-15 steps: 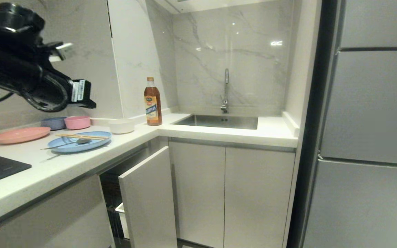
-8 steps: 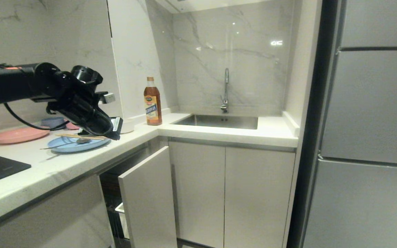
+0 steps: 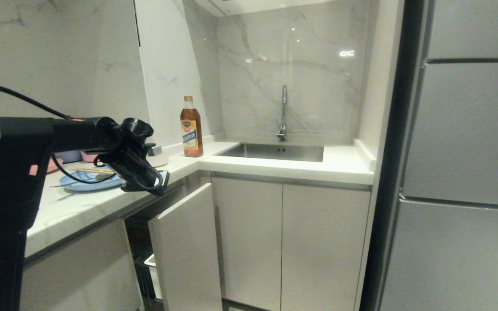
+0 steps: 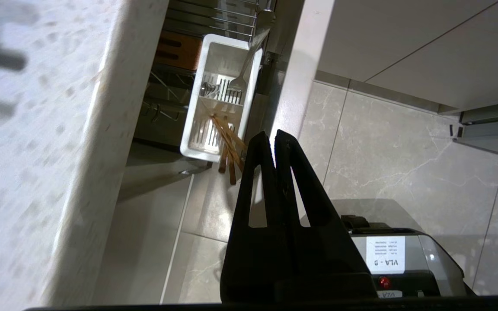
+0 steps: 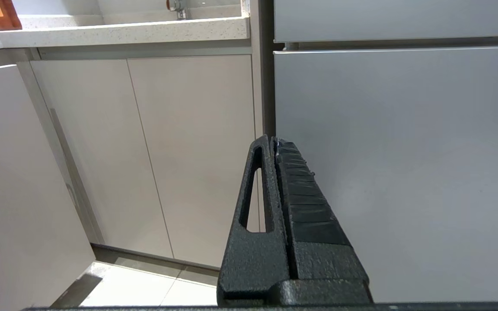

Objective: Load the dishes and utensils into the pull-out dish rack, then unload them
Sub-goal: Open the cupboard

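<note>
Beside your closed, empty left gripper (image 3: 160, 183), glossy speckled counter edge (image 3: 102, 207), amber bottle (image 3: 191, 127), steel sink (image 3: 277, 152), white panel of the pull-out dish rack (image 3: 186, 246) ajar below, right gripper (image 5: 275, 144) pinched shut too.

The kitchen corner is seen from the head view, from up high and a little way back, facing the pale speckled stone worktop (image 3: 275, 166) and the steel sink (image 3: 277, 152). The left wrist view is pointed almost straight down past the worktop edge (image 4: 84, 172), close to it, so the grey floor tiles (image 4: 383, 164) and the half-open white cabinet front panel (image 4: 294, 82) are seen from above. The right wrist view is held low and faces level at the flat white cupboard doors (image 5: 167, 151) and the tall grey fridge (image 5: 396, 151). The front panel (image 3: 186, 250), cupboard doors (image 3: 288, 242) and fridge (image 3: 461, 172) are shared with the head view.
</note>
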